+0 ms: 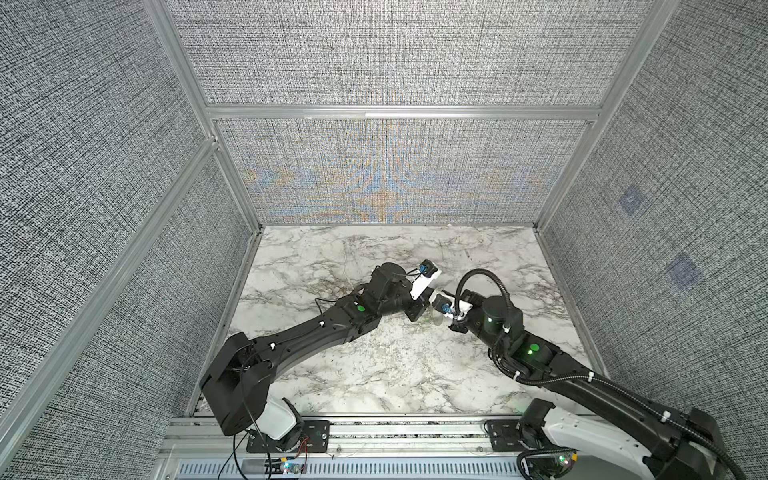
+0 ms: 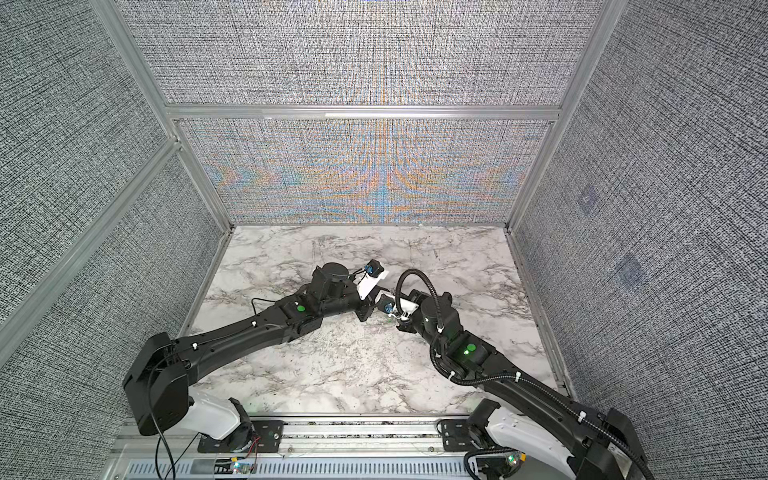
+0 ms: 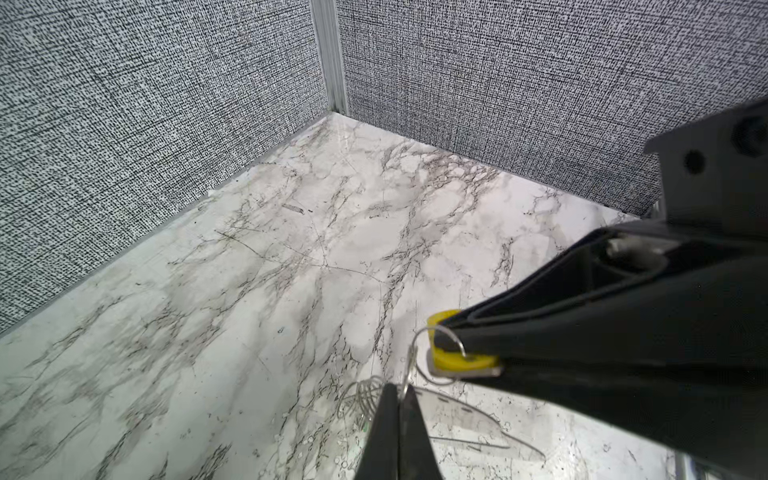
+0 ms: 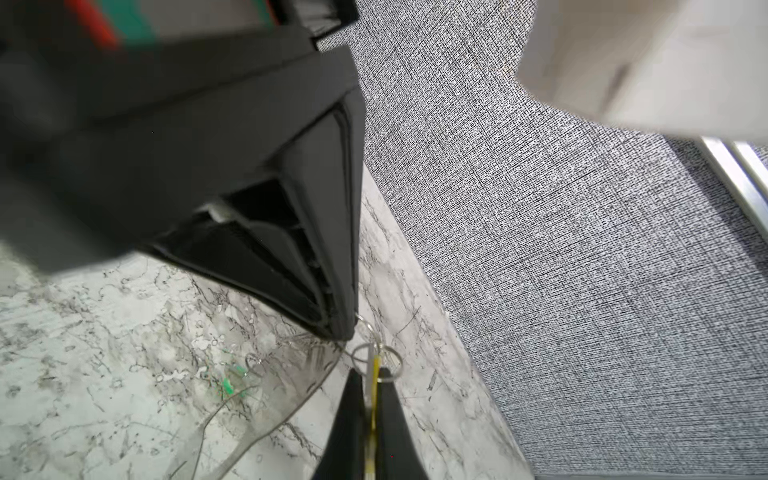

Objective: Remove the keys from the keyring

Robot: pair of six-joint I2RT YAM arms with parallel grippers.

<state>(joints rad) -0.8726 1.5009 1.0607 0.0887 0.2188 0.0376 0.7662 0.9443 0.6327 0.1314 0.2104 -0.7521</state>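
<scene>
The table (image 1: 374, 374) is glossy white marble-look with grey veins, boxed at 9, 12 and 3 o'clock by coarse grey woven panels (image 1: 395, 54) set in aluminium rails. The left arm reaches in from 7 o'clock and the right arm from 4 o'clock. They meet near the table's middle, and in both top views the white wrist-camera mounts and black links cover the jaws and the keys

The left gripper (image 3: 399, 390) is matte black and tapered, its jaws pressed together on a thin steel wire ring (image 3: 410, 365). The right gripper (image 3: 451, 340) pinches the yellow key (image 3: 449, 361), a round yellow plastic tag over flat bright metal. The ring runs across its head, and it is held clear of the table. More fine wire loops (image 3: 359, 399) hang just beside the left jaws

Below them is the keyring (image 3: 469, 419), a flat elongated plate that looks pale and glassy against the marble; I cannot tell whether it touches the table. The green key (image 4: 228, 386) shows only as a small blurred green fleck near it
</scene>
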